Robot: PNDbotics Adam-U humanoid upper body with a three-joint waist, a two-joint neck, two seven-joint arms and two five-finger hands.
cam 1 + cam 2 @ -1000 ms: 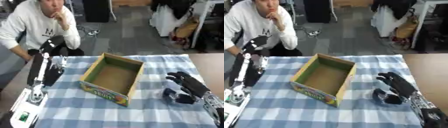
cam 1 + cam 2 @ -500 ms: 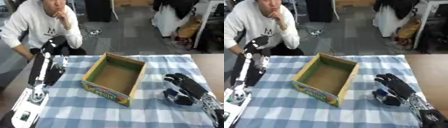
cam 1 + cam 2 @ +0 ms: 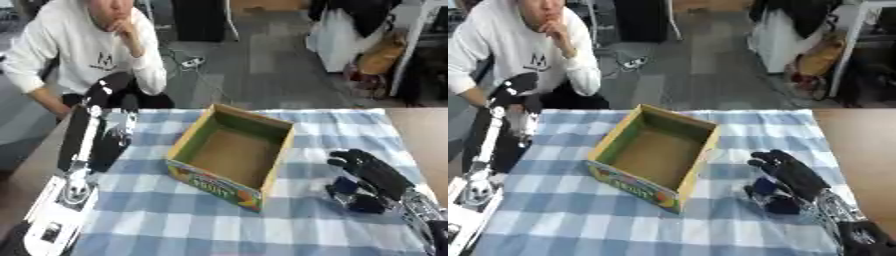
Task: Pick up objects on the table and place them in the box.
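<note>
Your left arm point(image 3: 83, 150) comes up the left edge of the blue-and-white checked tablecloth point(image 3: 175, 220), black with white panels near the bottom; your left hand point(image 3: 107, 92) is raised at the far left end of the table, well apart from the box, and whether its fingers are apart or curled you cannot tell from here. In the middle stands the open cardboard box point(image 3: 232, 152), set at a slant to the table edge, its near wall printed in bright colours; its brown floor shows bare. To the right of the box, near but not touching it, your right hand point(image 3: 367, 177) rests low on the cloth, palm down, its black fingers point(image 3: 765, 161) spread and reaching toward the box's right wall; beneath the palm there is a small dark blue shape point(image 3: 765, 189), and the thumb seems curled in beside it, but you cannot tell whether the hand has actually closed on it or only lies over it.
</note>
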